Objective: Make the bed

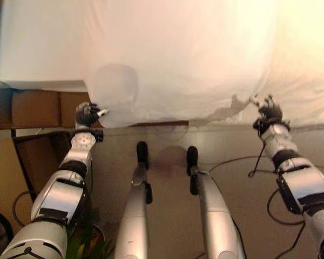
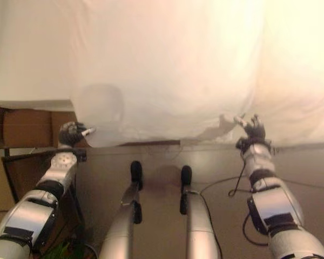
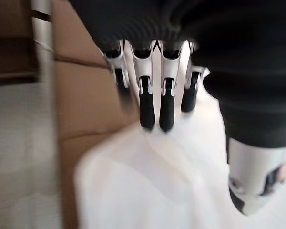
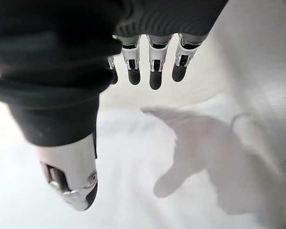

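Both open and empty, left hand (image 1: 88,114) and right hand (image 1: 269,111) at white sheet's (image 1: 178,59) hanging edge, brown boxes (image 1: 35,108) alongside.

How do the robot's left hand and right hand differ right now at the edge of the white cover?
The left hand is at the near corner of the white cover, beside a brown cardboard box; the right hand is further along the same edge, with bare floor below it. Only the right hand has its shadow falling on the cover beside it. Both hands have their fingers straight, gripping nothing, and both are at the cover's near edge.
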Available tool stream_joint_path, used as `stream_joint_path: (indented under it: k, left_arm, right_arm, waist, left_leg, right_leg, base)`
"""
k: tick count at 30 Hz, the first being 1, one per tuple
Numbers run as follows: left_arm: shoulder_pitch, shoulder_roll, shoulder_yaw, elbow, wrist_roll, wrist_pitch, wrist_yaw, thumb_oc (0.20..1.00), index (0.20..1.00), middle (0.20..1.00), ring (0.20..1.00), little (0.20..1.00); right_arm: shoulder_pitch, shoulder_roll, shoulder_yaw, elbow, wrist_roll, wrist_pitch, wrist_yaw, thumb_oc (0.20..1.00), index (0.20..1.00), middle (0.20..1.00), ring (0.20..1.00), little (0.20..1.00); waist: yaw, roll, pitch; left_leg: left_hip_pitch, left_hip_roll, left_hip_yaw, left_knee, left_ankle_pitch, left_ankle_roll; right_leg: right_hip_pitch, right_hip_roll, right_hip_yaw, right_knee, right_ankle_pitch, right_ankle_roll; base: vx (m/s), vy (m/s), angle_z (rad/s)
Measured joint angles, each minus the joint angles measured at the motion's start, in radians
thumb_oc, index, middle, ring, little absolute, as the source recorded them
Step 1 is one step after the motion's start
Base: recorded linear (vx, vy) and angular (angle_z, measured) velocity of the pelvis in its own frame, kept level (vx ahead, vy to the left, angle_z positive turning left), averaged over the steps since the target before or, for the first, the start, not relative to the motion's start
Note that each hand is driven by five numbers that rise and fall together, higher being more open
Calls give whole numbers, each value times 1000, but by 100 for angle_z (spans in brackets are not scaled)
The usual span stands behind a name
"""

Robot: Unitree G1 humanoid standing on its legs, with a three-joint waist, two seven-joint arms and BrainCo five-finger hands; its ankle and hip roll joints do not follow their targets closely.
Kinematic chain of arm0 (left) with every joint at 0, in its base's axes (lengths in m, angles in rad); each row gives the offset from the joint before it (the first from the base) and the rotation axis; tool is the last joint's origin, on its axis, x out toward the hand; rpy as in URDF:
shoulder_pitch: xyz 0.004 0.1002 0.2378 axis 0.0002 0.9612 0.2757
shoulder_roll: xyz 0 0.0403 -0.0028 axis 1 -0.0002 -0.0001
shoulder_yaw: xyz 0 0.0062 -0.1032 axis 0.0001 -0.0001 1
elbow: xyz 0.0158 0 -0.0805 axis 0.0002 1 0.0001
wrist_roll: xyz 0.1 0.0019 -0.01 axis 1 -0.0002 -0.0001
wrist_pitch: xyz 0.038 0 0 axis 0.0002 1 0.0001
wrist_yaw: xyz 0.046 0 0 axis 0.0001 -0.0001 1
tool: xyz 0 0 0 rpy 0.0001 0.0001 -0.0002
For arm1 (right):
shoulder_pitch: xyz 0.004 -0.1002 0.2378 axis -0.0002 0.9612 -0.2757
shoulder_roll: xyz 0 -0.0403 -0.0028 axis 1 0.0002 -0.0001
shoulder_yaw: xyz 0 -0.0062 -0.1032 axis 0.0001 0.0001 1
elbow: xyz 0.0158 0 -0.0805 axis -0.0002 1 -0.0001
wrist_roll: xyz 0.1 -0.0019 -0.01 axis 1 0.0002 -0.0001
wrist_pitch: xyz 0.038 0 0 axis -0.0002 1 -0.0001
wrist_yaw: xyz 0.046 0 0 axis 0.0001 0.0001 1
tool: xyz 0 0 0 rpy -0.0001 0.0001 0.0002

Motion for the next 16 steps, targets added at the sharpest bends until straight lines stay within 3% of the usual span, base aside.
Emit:
stream_joint_path:
  k: [4,5,8,11,16]
  left_arm:
    - [137,-112,-8,16,10,30,-62,1000,1000,1000,1000,1000]
    - [191,-147,-25,27,14,36,-79,1000,1000,1000,1000,1000]
    - [319,-233,-30,43,20,51,-128,1000,1000,1000,1000,1000]
    - [408,-287,-56,70,21,64,-193,1000,1000,1000,1000,1000]
    - [468,-319,-119,99,60,102,-269,1000,1000,1000,1000,1000]
  right_arm:
    - [169,68,-12,7,-22,19,22,1000,1000,1000,1000,1000]
    - [220,84,-12,28,-32,26,27,1000,1000,1000,1000,1000]
    - [331,148,-17,24,-47,29,42,1000,1000,1000,1000,1000]
    - [449,197,-10,40,-80,37,71,1000,1000,1000,1000,1000]
    - [549,224,20,71,-152,74,114,1000,1000,1000,1000,1000]
  waist:
    - [21,24,-44]
    - [23,38,-104]
    - [21,54,-158]
    - [20,58,-260]
    - [18,59,-316]
  left_leg:
    - [104,5,1,-46,4,5]
    - [102,5,0,-67,1,7]
    - [215,6,1,-119,10,12]
    - [240,5,1,-130,-7,15]
    - [297,11,0,-131,-19,11]
  right_leg:
    - [118,3,-7,-70,11,13]
    - [115,1,-11,-81,6,21]
    - [240,8,-14,-156,27,27]
    - [281,8,-19,-200,24,38]
    - [362,20,-24,-252,35,37]
  base:
    - [82,-3,4]
    - [121,21,10]
    - [76,27,0]
    - [35,2,3]
    - [50,1,0]
